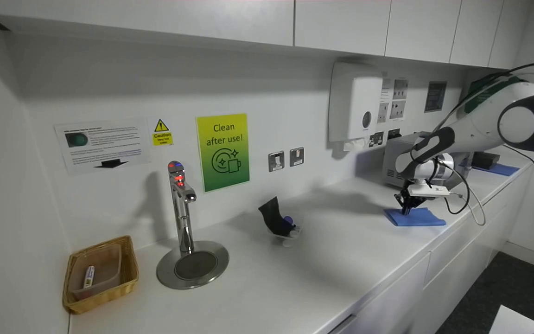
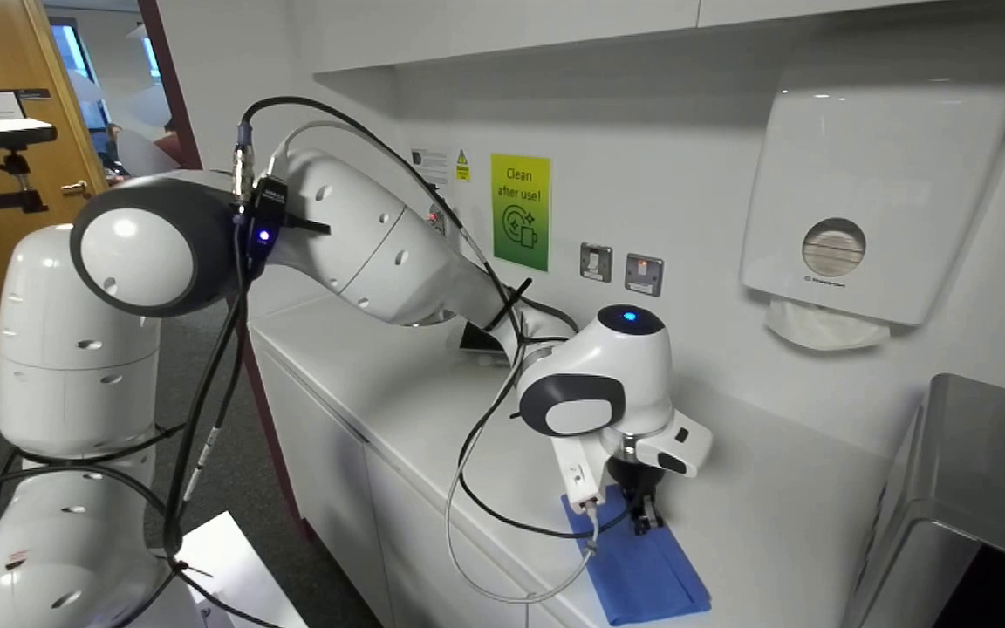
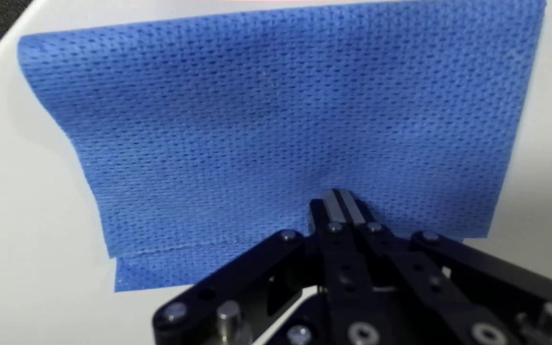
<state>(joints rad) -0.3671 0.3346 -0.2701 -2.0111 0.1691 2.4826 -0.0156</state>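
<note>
Fingers (image 3: 333, 208) pressed together, with only a thin dark line between them, touched the folded blue cloth (image 3: 257, 129) just in from one long edge; whether they had nipped any of it, I couldn't tell. It lay on the white counter (image 1: 332, 232) near the front edge, its upper layer stopping short of the one below. Along the wall (image 1: 267, 88), a green-and-yellow poster (image 1: 223, 153) read "Clean after use!" Beside it a yellow label (image 1: 162, 138) said "Caution" over smaller words, and next to that hung a printed notice (image 1: 102, 146) too fine to make out. Past two metal switch plates (image 1: 276, 161), paper (image 2: 825, 328) poked from a towel dispenser (image 2: 873, 174), and a grey boxy appliance (image 2: 991, 471) stood near the cloth. Farther off were a black pouch-like thing (image 1: 275, 221), a chrome tap (image 1: 182, 220) and a wicker basket (image 1: 104, 298). Elbow high, the robot's arm (image 2: 372, 253) sloped down over the counter, its gripper (image 3: 340, 193) pointing straight down and a slack cable (image 2: 591, 548) hanging in front of part of the cloth.
</note>
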